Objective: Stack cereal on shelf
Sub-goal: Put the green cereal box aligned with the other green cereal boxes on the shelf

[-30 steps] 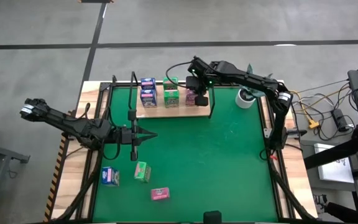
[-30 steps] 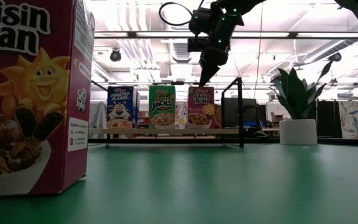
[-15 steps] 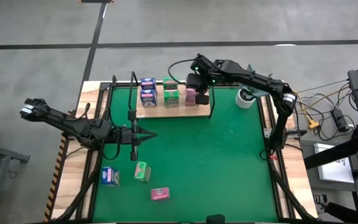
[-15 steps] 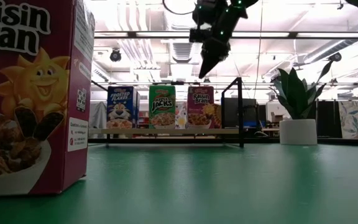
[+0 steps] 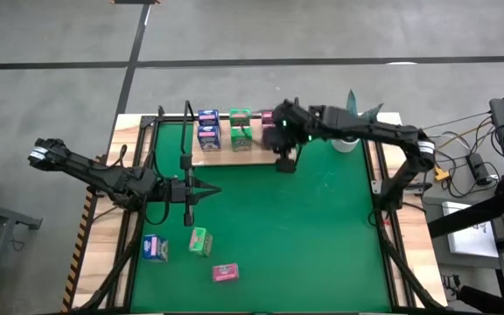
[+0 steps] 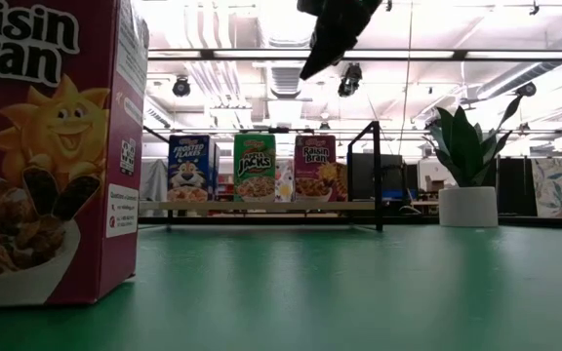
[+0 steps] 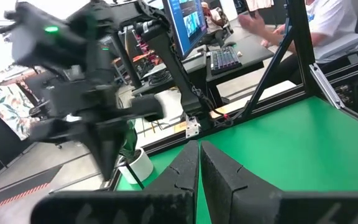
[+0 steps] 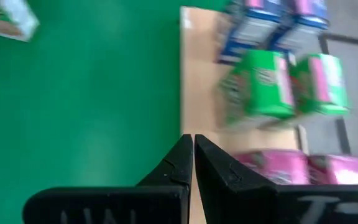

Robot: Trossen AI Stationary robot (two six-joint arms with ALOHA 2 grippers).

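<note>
The shelf (image 5: pixel 245 149) is a light-wood board with black rod uprights at the mat's far edge. On it stand two blue boxes (image 5: pixel 207 127), two green boxes (image 5: pixel 241 128) and two pink boxes (image 8: pixel 303 168), the pink ones mostly hidden under my right arm in the high view. On the mat near its near-left corner lie a blue box (image 5: pixel 155 248), a green box (image 5: pixel 200 241) and a pink box (image 5: pixel 225 273). My right gripper (image 5: pixel 283 164) hangs shut and empty above the mat just near of the shelf. My left gripper (image 5: pixel 210 190) waits shut at the mat's left side.
A white pot with a plant (image 5: pixel 346 138) stands right of the shelf, by the right arm. In the low view the pink box (image 6: pixel 52 146) fills the left foreground. Bare green mat (image 5: pixel 322 227) spreads across the middle and right. A person sits beyond the table (image 7: pixel 328 25).
My right gripper has risen from just above the pink boxes on the shelf and drawn back toward the table's near edge, off the board and over the mat, staying shut. The boxes on the shelf have kept their places.
</note>
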